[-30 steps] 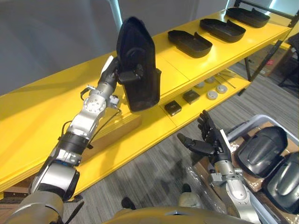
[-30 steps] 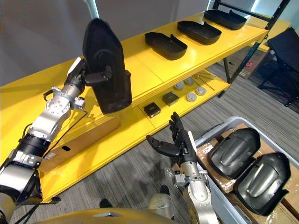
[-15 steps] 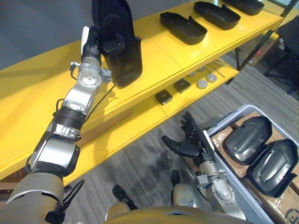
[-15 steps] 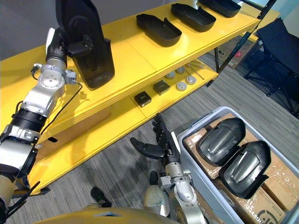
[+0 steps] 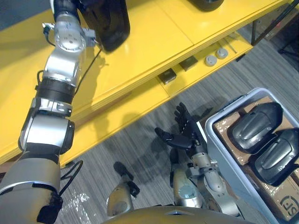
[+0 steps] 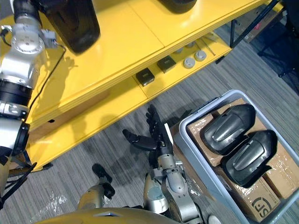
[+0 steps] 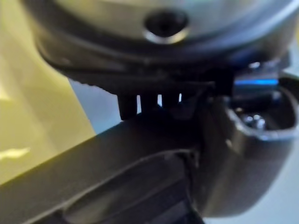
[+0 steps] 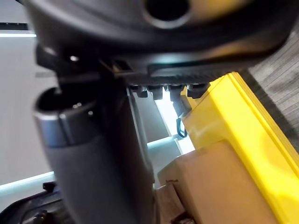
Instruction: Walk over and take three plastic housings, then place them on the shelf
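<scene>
Above the yellow shelf (image 5: pixel 154 46) a black plastic housing (image 5: pixel 110 23) hangs in the air, the left hand (image 7: pixel 149 77) clamped round its edge. Below, the right hand (image 5: pixel 184 137) hangs spread and empty over the carpet (image 5: pixel 135 144), beside a grey bin (image 5: pixel 219 154) holding two more housings (image 5: pixel 254 128).

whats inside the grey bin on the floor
In the grey bin, a dark plastic housing and a second housing lie side by side on cardboard boxes. Whatever is in or under those boxes is covered.
</scene>
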You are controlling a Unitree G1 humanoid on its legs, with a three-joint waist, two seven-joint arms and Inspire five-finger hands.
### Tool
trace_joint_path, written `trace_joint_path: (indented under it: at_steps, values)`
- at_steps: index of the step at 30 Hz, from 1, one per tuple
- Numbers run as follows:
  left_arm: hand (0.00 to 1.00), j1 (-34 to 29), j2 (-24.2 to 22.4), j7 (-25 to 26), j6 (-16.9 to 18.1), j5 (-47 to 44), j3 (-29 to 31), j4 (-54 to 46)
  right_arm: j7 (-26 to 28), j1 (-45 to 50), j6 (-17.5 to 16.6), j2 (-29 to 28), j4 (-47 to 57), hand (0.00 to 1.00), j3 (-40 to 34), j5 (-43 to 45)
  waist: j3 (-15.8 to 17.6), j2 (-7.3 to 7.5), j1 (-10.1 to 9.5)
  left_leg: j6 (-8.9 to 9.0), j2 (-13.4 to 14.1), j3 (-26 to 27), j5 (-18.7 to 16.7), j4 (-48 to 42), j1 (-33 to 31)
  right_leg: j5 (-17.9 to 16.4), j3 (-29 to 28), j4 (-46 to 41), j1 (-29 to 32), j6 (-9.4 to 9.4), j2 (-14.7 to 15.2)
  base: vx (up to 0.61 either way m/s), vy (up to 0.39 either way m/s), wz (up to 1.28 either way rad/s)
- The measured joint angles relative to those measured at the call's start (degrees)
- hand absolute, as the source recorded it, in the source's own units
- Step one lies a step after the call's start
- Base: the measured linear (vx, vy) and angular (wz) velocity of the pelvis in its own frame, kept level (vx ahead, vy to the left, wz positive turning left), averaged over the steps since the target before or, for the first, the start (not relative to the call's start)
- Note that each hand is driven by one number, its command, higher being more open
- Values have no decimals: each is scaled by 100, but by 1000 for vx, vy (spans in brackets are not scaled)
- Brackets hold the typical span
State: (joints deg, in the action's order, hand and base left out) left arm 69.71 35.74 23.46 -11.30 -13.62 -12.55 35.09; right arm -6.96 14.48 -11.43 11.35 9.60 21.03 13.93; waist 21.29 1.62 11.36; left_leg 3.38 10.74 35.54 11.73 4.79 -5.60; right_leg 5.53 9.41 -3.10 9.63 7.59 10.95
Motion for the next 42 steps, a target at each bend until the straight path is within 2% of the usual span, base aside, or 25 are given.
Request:
trace_joint_path:
  at_steps: [7, 10, 13, 14, 19, 22, 33, 37, 38, 42]
  values:
    - [100, 268, 33, 288, -33, -179, 191, 392, -113, -209, -1, 2, 91, 100, 201, 0, 243, 100, -39, 6, -4, -57, 4, -2, -27, -52, 18, -91, 27, -36, 12, 8, 5, 3]
    - [100, 250, 92, 281, -245, -222, 218, 639, -119, -212, 0, 4, 195, 100, 214, 0, 335, 102, -50, 7, -5, -66, 3, -2, -27, -69, 29, -117, 30, -30, 18, 2, 3, 2]
    - [100, 200, 81, 204, -434, -643, 389, 840, -120, -265, 1, 5, 213, 100, 225, 0, 413, 158, -54, 7, -6, -71, 3, -3, -24, -112, 29, -194, 60, -31, 27, 0, 0, 0]
    - [0, 112, 94, 119, -490, -597, 267, 908, -123, -271, 1, 6, 215, 100, 225, 0, 416, 155, -55, 7, -18, -65, 3, -3, -19, -113, 21, -194, 59, -30, 38, 32, 12, -1]
    - [0, -31, 382, -181, -500, -527, 103, 874, -126, -298, 7, 9, 259, 100, 222, -4, 450, 95, -44, 7, -18, -39, 2, -4, 21, -127, 0, -232, 57, -34, 39, 5, 3, -2]
    - [0, -148, 658, -575, -520, -635, 138, 884, -121, -295, 104, 37, 259, 100, 224, -3, 467, 56, -55, 6, -3, -33, -46, -102, 45, -153, 1, -273, 21, -23, 57, 0, 0, 0]
    - [0, -584, 745, -912, -522, -699, 209, 882, -60, -294, 177, 178, 260, 100, 223, -4, 445, 22, -106, 33, -21, -22, -123, -158, 205, -143, 6, -178, -196, 5, 89, 0, 0, 0]
    - [0, -818, 744, -1234, -538, -701, 215, 881, 15, -261, 201, 248, 260, 100, 199, -19, 367, -116, -101, 38, -21, -23, -137, -159, 235, -144, 14, -160, -240, 6, 89, 0, 0, 0]
    - [100, -891, 744, -1292, -532, -701, 217, 875, 45, -252, 201, 253, 261, 100, 201, -26, 341, -156, -98, 38, -20, -23, -137, -159, 237, -144, 17, -160, -242, 6, 88, 0, 0, 0]
    - [100, -1124, 744, -1566, -530, -640, 215, 886, 92, -179, 201, 295, 261, 100, 199, -75, 245, -272, -101, 38, -22, -20, -136, -154, 281, -141, 15, -162, -281, 11, 90, 0, 0, 0]
